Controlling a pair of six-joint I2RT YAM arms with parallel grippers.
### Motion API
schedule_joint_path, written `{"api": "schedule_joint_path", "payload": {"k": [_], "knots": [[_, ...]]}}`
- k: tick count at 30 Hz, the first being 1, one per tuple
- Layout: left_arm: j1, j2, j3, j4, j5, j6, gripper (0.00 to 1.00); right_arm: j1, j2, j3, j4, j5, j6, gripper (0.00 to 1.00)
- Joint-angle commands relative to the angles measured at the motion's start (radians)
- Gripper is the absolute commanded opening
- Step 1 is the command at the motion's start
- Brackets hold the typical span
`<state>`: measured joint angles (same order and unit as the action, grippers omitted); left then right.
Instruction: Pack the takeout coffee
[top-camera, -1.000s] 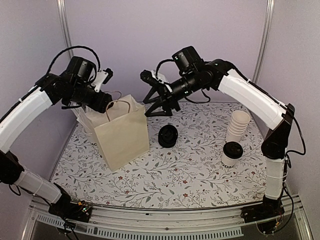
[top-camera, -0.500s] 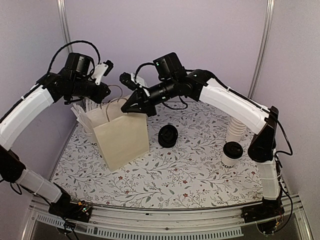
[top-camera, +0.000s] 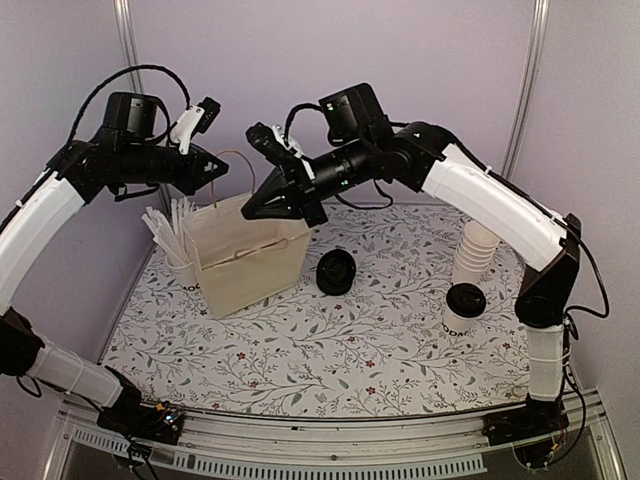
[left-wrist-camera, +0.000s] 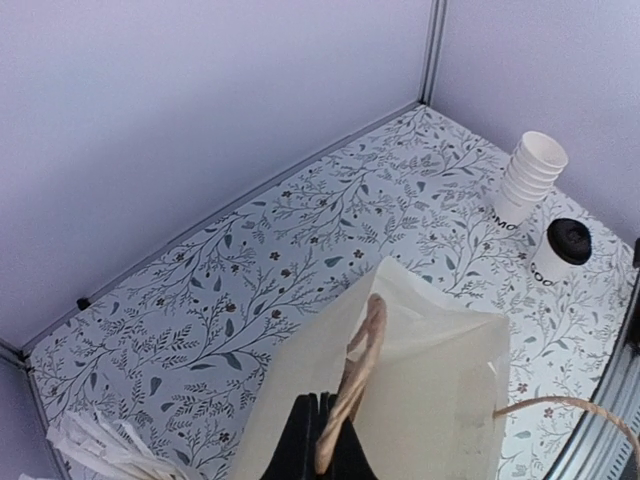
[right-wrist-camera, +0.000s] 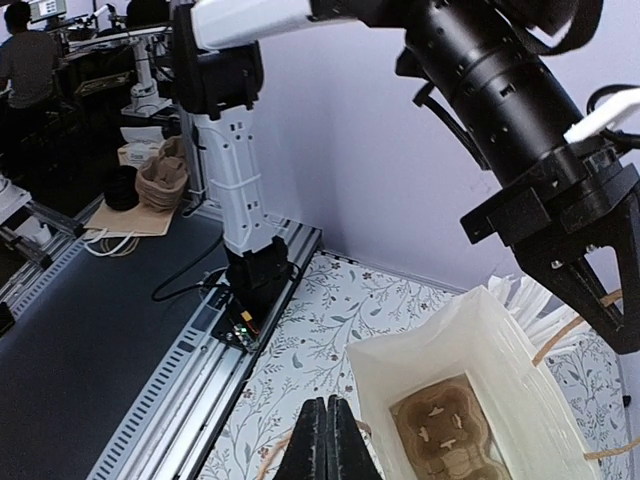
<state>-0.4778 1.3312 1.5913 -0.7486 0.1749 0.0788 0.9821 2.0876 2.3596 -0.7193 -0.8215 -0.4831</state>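
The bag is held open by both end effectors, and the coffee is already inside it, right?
Not inside: the top view shows the coffee on the table by the cup stack. Only the left end effector holds the bag, by one handle.

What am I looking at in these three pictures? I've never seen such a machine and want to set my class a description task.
Two robot arms are bolted at the near edge of a flower-patterned table. One picture comes from a fixed camera above and behind them; the other two from a small camera on each wrist. On the table stand a paper bag, a white cup of stir sticks, a black lid, a stack of plain white cups and the takeout coffee. The left gripper is shut on one of the bag's handles; the right gripper is shut but empty. The right wrist picture shows a cardboard cup carrier inside the bag. The coffee is not yet packed.
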Motion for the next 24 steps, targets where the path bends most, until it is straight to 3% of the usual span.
{"api": "schedule_joint_path", "payload": {"k": [1,3,7,9,18,24], "knots": [[-0.015,-0.031,0.026,0.025,0.162,-0.043,0.0,0.009,-0.115,0.021,-0.154,-0.175,-0.079,0.01],[-0.022,-0.035,0.02,0.024,0.191,-0.05,0.0,0.009,-0.143,0.022,-0.204,-0.189,-0.136,0.11],[-0.048,-0.033,0.023,0.011,0.232,-0.076,0.0,-0.004,-0.205,0.018,-0.272,-0.211,-0.178,0.51],[-0.075,-0.027,0.039,-0.007,0.248,-0.076,0.0,-0.027,-0.238,-0.004,-0.279,-0.192,-0.186,0.64],[-0.265,-0.013,0.106,-0.066,0.211,-0.149,0.0,-0.344,-0.388,-0.209,-0.186,-0.138,-0.156,0.74],[-0.359,0.017,0.183,-0.089,0.225,-0.174,0.0,-0.449,-0.503,-0.402,-0.107,-0.096,-0.121,0.74]]}}
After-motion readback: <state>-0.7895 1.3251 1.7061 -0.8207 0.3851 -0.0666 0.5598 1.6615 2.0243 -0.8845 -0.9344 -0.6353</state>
